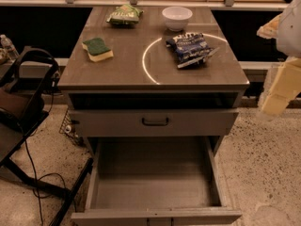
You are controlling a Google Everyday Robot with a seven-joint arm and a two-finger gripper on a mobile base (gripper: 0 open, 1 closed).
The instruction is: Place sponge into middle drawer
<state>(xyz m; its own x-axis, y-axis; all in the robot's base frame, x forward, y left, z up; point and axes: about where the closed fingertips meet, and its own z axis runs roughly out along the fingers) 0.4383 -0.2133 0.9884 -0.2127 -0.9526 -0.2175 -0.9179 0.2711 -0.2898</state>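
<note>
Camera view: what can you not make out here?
1. End effector, at the right edge: blurred, partly cut off by the edge.
2. Middle drawer: front cut off by the bottom edge.
3. Blue bag: print too small to read.

sponge [98, 49]: dark green over pale yellow | middle drawer [155, 178]: plain grey | upper drawer [113, 122]: grey, black handle [155, 122] | cabinet top [127, 69]: grey-brown, white arc | bowl [177, 18]: white | snack bag [124, 15]: green | second bag [190, 49]: dark blue/white | gripper [277, 91]: cream, far right, beside cabinet | floor [263, 164]: speckled beige
</note>
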